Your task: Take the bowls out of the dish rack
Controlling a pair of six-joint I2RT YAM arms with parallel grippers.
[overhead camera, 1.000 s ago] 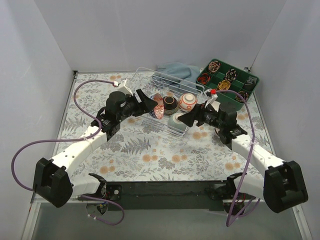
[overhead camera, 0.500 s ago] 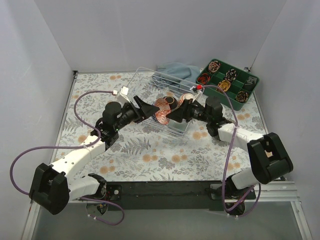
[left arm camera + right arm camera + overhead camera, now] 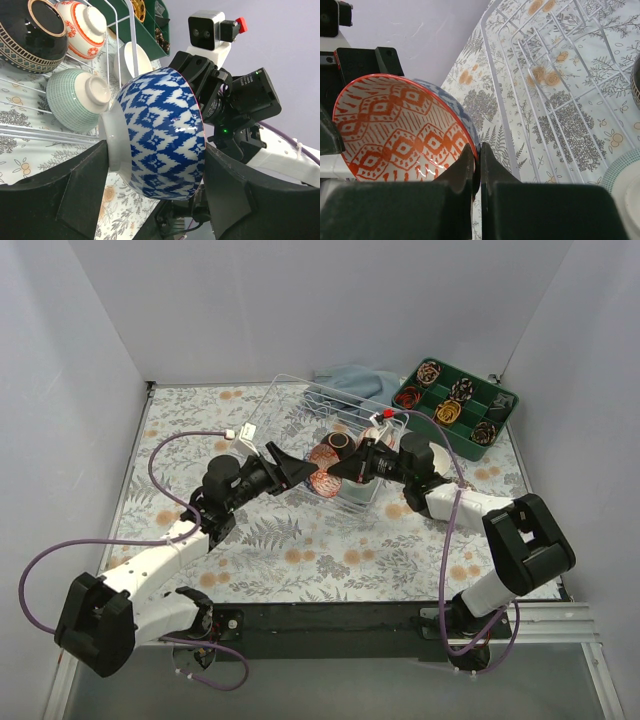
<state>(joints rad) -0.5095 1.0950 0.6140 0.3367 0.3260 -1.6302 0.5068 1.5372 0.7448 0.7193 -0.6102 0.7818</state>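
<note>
Nearest me, my left gripper (image 3: 155, 155) clamps the blue-patterned bowl (image 3: 160, 135) foot to rim, my right gripper (image 3: 479, 162) is pinched tight on its orange-lined rim, at the near side of the dish rack (image 3: 330, 410), where three other bowls (image 3: 70, 100) lie beyond.

We see a blue-and-white ceramic bowl (image 3: 160, 145) with a smooth, glossy glaze that catches small highlights. The white thin-wire dish rack (image 3: 295, 405) looks like smooth coated metal. The flower-printed table cover (image 3: 300, 540) reads flat and matt, the green compartmented plastic tray (image 3: 508, 405) faintly shiny, and the blue-grey cloth (image 3: 350, 382) soft.
</note>
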